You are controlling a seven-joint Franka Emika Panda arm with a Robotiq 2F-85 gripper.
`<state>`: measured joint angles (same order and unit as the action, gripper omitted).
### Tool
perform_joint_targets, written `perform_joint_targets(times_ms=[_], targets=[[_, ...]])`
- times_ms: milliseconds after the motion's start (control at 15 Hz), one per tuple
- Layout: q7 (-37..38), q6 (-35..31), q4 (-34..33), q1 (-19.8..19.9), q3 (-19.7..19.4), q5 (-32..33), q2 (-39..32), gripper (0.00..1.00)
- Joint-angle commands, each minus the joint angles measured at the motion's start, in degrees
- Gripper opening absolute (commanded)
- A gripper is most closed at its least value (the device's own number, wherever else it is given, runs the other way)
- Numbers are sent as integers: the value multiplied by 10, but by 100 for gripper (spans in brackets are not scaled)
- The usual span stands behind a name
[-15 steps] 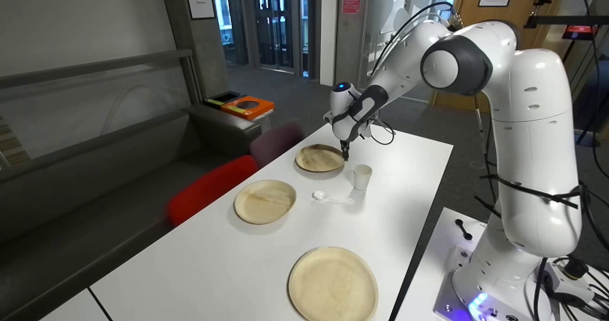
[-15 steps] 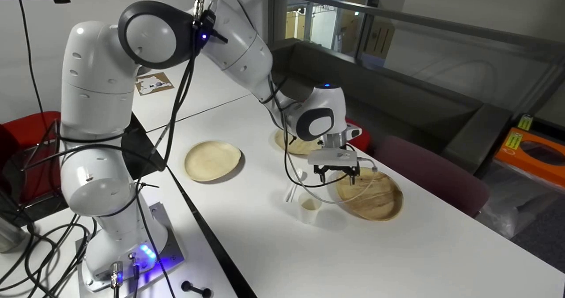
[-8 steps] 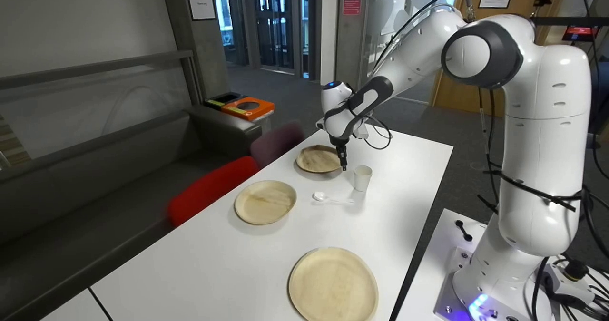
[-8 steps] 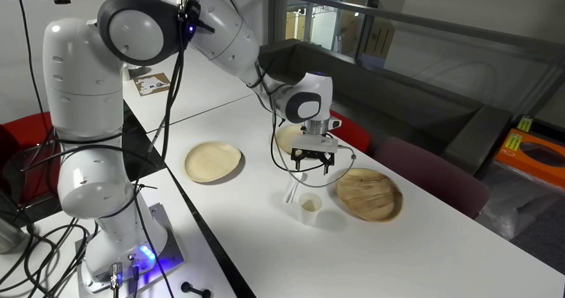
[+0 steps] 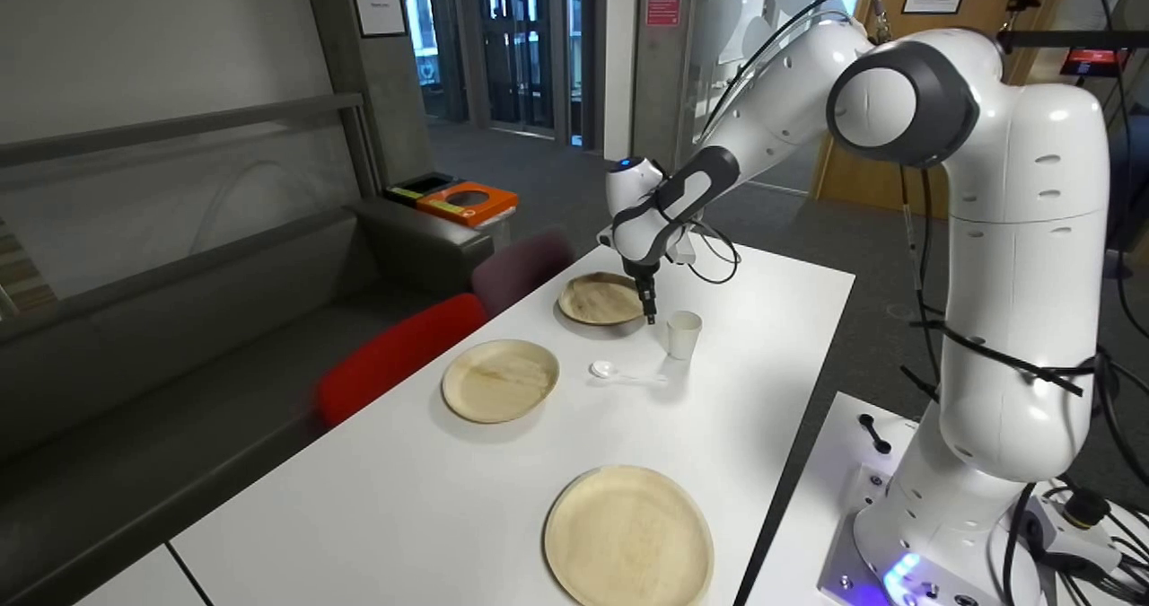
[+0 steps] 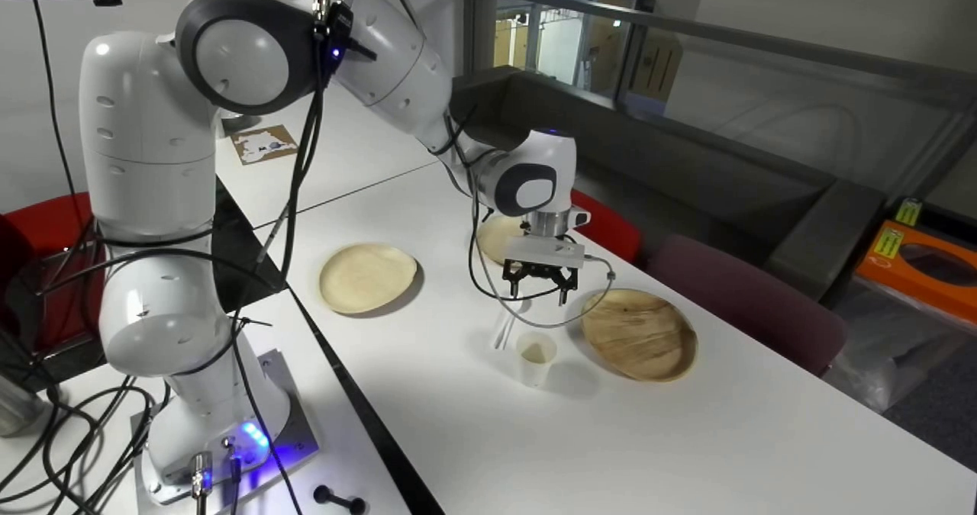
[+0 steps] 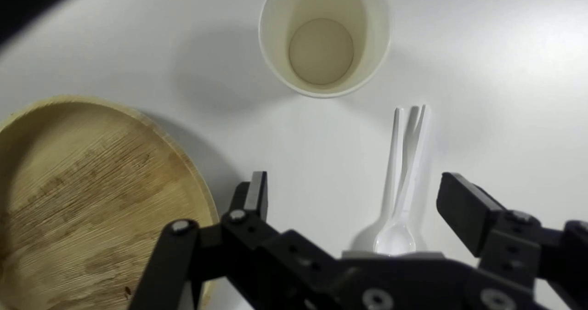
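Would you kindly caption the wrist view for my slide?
Open black gripper framing slim white plastic cutlery; round brown wooden plate and white tapered cup nearby.

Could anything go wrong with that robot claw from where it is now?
Possibly. The slack cable drooping below the open gripper might catch the upright cup if it swings that way. In the wrist view, one finger shows close to the rim of a wooden plate, so coming straight down could bump it. And the thin white cutlery lies on the table, so it may slip if pinched.
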<state>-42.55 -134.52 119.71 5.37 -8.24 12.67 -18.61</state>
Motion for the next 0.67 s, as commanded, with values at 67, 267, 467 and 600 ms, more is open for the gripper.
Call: perform_joint_targets(times_ms=[67,267,467,600], targets=[[5,2,-1,16,19,7,-2,100],[81,-32,21,4,5,37,8,100],[153,-65,43,0,3,66,15,100],[177,-81,59,-1,5,84,19,100]])
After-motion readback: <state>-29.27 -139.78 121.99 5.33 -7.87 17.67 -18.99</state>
